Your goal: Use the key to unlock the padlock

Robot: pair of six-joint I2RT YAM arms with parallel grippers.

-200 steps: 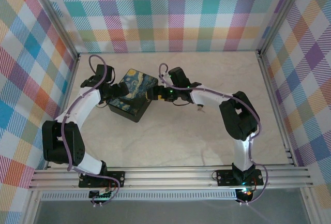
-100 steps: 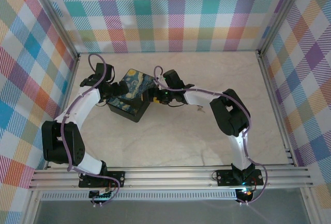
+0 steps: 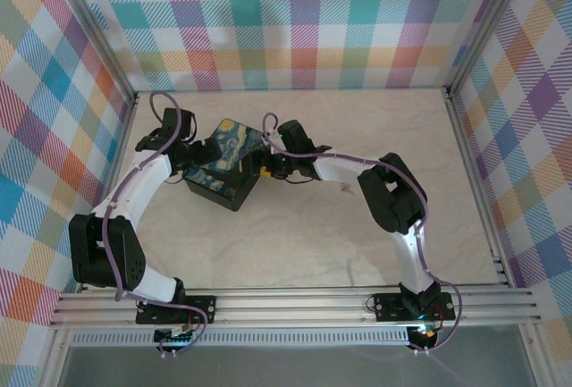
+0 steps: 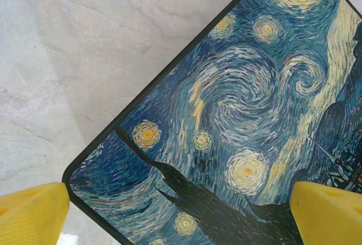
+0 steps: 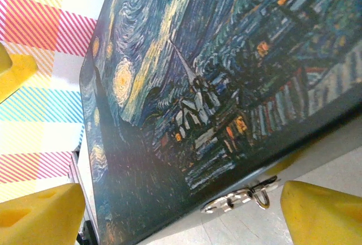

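Down at the near edge both arms reach in over the pale bench (image 3: 295, 253), and there's a small speck (image 3: 347, 188) lying just beside the right arm, too tiny to call key or lock. Further in sits the starry-night box (image 3: 231, 150) with an arm at each side. The right end effector (image 3: 265, 166) stands wide open, gripping nothing, its jaws framing the box's front side where a silvery latch (image 5: 240, 198) with a little ring hangs. The left end effector (image 3: 200, 155) is spread just as wide, empty, straddling a corner of the lid. The padlock I can't pick out; my guess is it belongs at that latch. I reckon it's light, rigid, slick metal, free to swing, so pinch the body by its flat sides, keyhole left clear
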